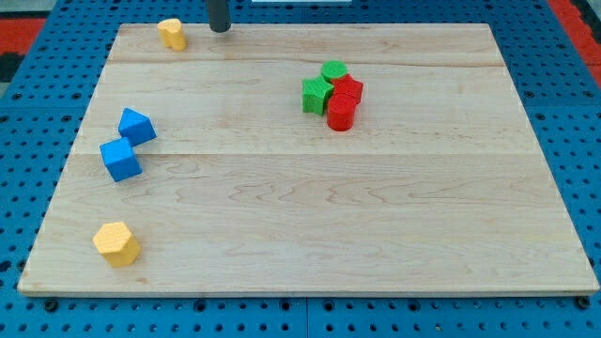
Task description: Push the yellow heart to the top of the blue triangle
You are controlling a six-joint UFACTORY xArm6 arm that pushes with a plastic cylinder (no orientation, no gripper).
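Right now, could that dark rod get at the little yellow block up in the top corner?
Probably yes. My tip sits just to the view's right of the yellow heart, with only bare board between them. No other block stands near; the blue triangle lies well below, toward the view's bottom.

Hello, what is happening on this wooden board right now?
A robot arm's dark rod is working at the view's top edge. My tip stands just to the right of the yellow heart, apart from it. The blue triangle lies well below, on the left side, touching a blue cube. The heart has not reached it yet. A second yellow block and a green-and-red cluster lie untouched elsewhere.
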